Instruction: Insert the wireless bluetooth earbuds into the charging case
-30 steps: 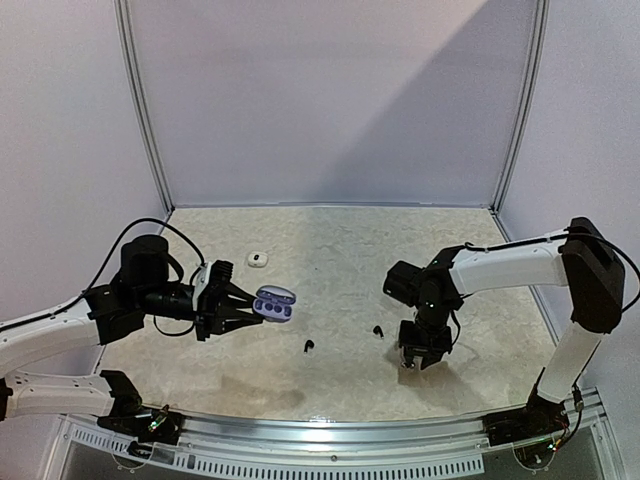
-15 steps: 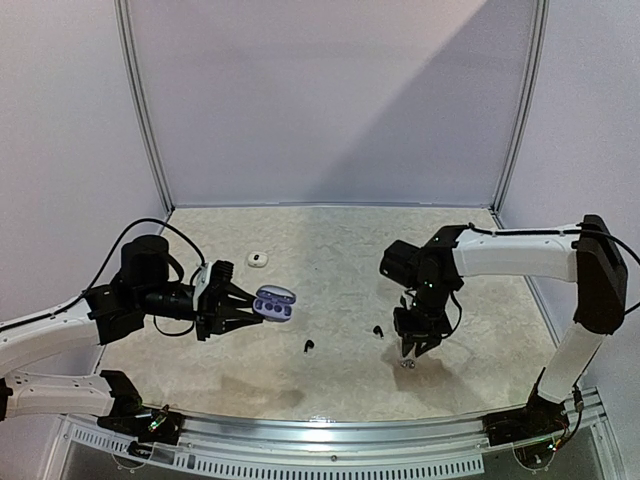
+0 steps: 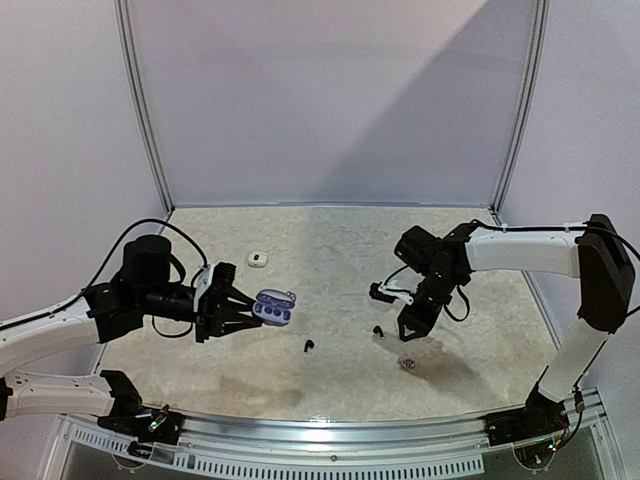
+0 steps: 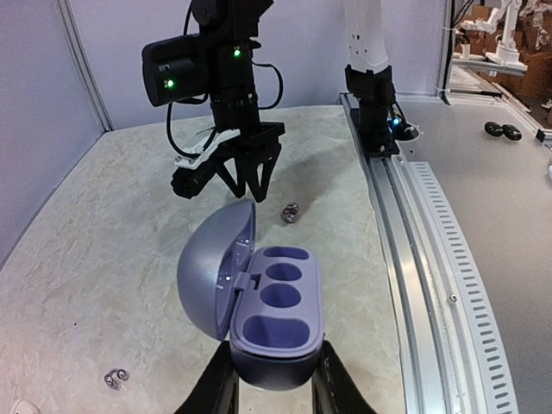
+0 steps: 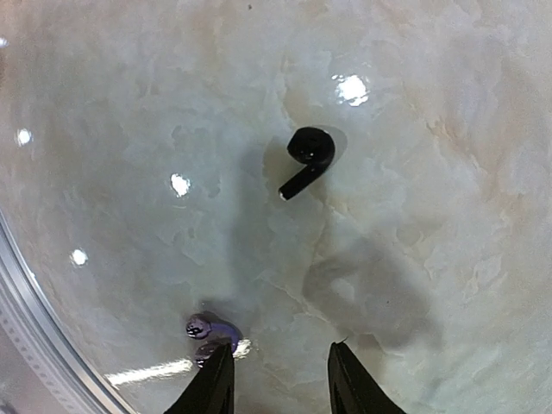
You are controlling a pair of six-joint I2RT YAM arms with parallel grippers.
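Note:
My left gripper (image 3: 250, 310) is shut on the base of an open purple charging case (image 3: 273, 307), held above the table. Its lid (image 4: 211, 267) stands up to the left and its wells (image 4: 278, 297) are empty. My right gripper (image 3: 410, 330) hangs open over the table with nothing between its fingers (image 5: 216, 384). A silvery-purple earbud (image 5: 207, 330) lies on the table just beside the left fingertip, also seen as earbud (image 3: 406, 364). One black earbud (image 5: 309, 155) lies ahead of the right gripper (image 5: 280, 379). Another black earbud (image 3: 308, 346) lies below the case.
A small white pebble-shaped case (image 3: 258, 259) sits at the back left of the marbled table (image 3: 330, 240). A metal rail (image 4: 431, 259) runs along the near edge. Grey walls close in the back and both sides.
My right gripper has risen and drawn back and left from the silvery earbud, which stays on the table, and its jaws have widened. The left arm and case have not moved.

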